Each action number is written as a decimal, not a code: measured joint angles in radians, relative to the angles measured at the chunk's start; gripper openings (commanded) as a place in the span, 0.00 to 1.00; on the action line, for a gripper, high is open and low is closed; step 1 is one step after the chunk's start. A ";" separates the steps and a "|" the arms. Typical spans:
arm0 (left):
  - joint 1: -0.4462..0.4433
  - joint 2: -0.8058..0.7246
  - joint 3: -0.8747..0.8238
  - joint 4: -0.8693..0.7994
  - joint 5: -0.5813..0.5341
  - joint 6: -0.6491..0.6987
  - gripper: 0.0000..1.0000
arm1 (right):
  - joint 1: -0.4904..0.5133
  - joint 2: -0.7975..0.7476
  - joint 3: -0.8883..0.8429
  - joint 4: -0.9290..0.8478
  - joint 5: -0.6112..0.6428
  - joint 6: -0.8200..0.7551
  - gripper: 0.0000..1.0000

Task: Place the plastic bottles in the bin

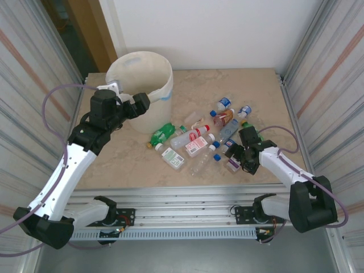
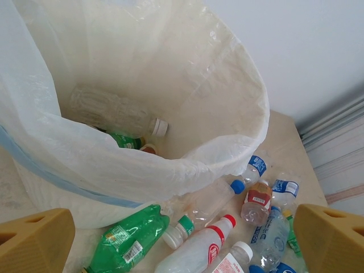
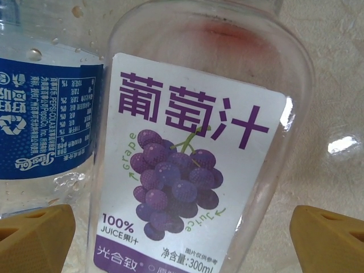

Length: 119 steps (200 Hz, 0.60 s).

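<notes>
Several plastic bottles [image 1: 196,142] lie scattered on the table right of the bin [image 1: 153,85], among them a green one [image 1: 162,135]. My left gripper [image 1: 139,104] hangs open at the bin's near rim [image 2: 227,153]; its yellow fingertips [image 2: 34,242] stand wide apart with nothing between them. Inside the bin lies a clear bottle [image 2: 114,111] over a green one. My right gripper [image 1: 234,159] is low over a clear grape-juice bottle [image 3: 193,153] with a purple label. That bottle lies between its open fingertips [image 3: 333,239], with a gap on each side.
A blue-labelled clear bottle [image 3: 45,114] lies against the grape-juice bottle on its left. Metal rails [image 1: 187,196] border the table's near edge, and ribbed walls [image 1: 335,85] close in both sides. Bare marble tabletop [image 1: 119,165] shows at the front left.
</notes>
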 measured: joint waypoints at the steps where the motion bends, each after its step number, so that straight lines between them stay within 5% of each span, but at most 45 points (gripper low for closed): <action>1: 0.000 0.000 0.000 0.000 0.000 0.000 0.99 | 0.000 0.000 0.000 0.000 0.000 0.000 0.94; 119: 0.000 0.002 0.000 0.000 0.000 0.000 0.99 | -0.023 0.036 -0.004 0.000 0.003 -0.001 0.84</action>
